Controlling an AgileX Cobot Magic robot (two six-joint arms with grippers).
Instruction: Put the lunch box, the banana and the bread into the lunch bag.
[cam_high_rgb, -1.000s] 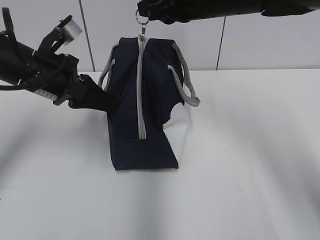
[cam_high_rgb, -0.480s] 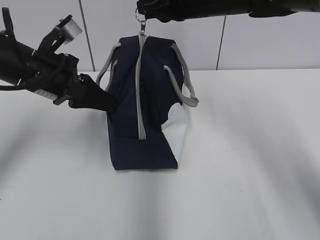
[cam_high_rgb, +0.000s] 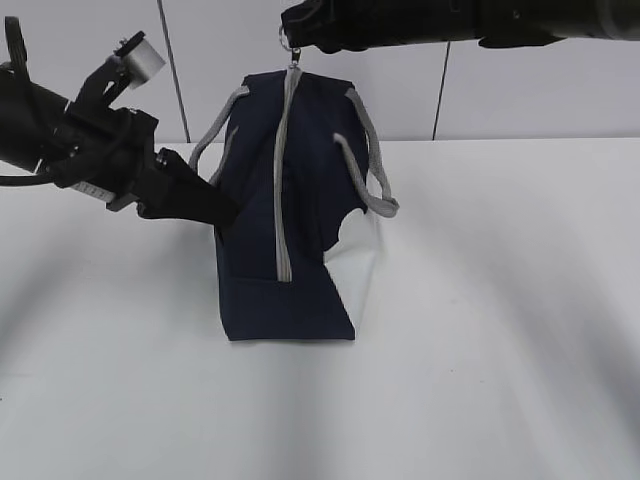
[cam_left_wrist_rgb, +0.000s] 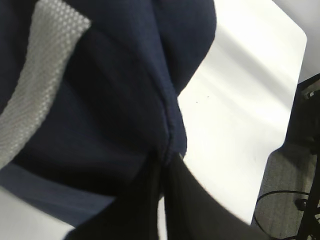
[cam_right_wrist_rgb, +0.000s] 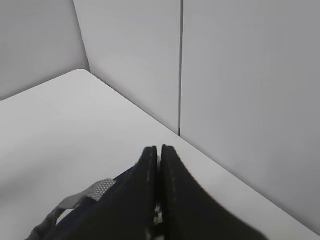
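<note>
**Both grippers pinched onto the lunch bag as it stands on my table**

Exterior view: the lunch bag (cam_high_rgb: 285, 215) stands upright at the centre of the white table (cam_high_rgb: 500, 330), its grey zipper (cam_high_rgb: 283, 170) running vertically down the face toward me, white side panel at its 4 o'clock corner and grey strap handles (cam_high_rgb: 365, 150) draped on either side. From 9 o'clock my left gripper (cam_high_rgb: 222, 212) reaches in, its fingers closed together against the bag's left edge. From 1 o'clock my right gripper (cam_high_rgb: 300, 40) comes across the top, holding the metal ring pull (cam_high_rgb: 289, 42) at the zipper's upper end.

Left wrist view: the left gripper's fingers (cam_left_wrist_rgb: 150, 200) sit nearly shut, pinching a fold of the navy fabric (cam_left_wrist_rgb: 120, 100) along a seam; a grey strap crosses at 10 o'clock, bare table lies toward 2 o'clock.

Right wrist view: the right gripper's fingers (cam_right_wrist_rgb: 150, 200) are pressed together with something small and metallic glinting between them at 6 o'clock; I cannot make out more of it here. A grey strap shows at 8 o'clock, wall panels beyond.
</note>
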